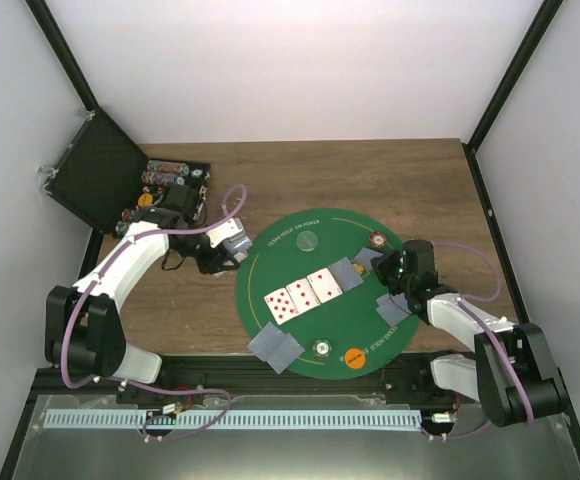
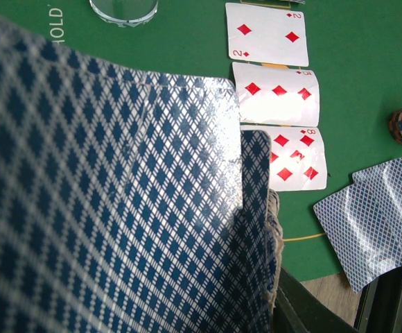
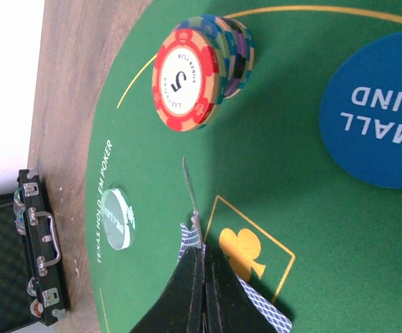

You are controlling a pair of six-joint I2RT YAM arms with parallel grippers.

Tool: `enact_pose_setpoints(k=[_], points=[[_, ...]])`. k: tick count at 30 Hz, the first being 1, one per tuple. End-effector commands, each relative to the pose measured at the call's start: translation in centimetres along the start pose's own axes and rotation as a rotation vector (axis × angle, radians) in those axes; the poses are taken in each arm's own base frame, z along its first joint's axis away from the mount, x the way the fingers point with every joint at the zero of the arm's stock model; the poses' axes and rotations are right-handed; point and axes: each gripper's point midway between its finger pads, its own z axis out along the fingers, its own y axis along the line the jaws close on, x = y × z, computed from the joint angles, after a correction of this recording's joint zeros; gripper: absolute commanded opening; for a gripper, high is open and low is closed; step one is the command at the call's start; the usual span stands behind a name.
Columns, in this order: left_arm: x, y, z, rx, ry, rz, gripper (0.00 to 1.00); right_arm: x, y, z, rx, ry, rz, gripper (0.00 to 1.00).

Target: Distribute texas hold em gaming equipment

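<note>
Three face-up red-pip cards lie in a row on the round green mat; in the left wrist view they are the two, three and eight of diamonds. My left gripper is shut on a deck of blue-backed cards at the mat's left edge; the deck hides its fingers. My right gripper is shut on one blue-backed card, seen edge-on above the mat near a chip stack, which also shows in the top view.
Face-down cards lie at the mat's front left, right and by the row. A pale clear token, an orange token and a blue blind disc lie on the mat. An open black case stands back left.
</note>
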Motion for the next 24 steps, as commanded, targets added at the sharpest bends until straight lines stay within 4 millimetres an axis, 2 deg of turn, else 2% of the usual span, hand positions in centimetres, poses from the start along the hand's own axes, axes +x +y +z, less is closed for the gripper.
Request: enact_pose_setpoints(k=[1,15,24], points=[[-0.7,-0.3,-0.6,-0.003,-0.036,0.033,0.30,-0.6,0.1,0.1,-0.008,-0.023,0.040,0.01],[-0.3,0.3,-0.3,-0.028,-0.011,0.034,0.30,-0.4,-0.8,0.5,0.024,-0.012,0.082,0.01],[1.0,0.7,0.4,-0.045,0.025,0.033,0.30,-0.1,-1.7,0.4,0.046,-0.014,0.090,0.01]])
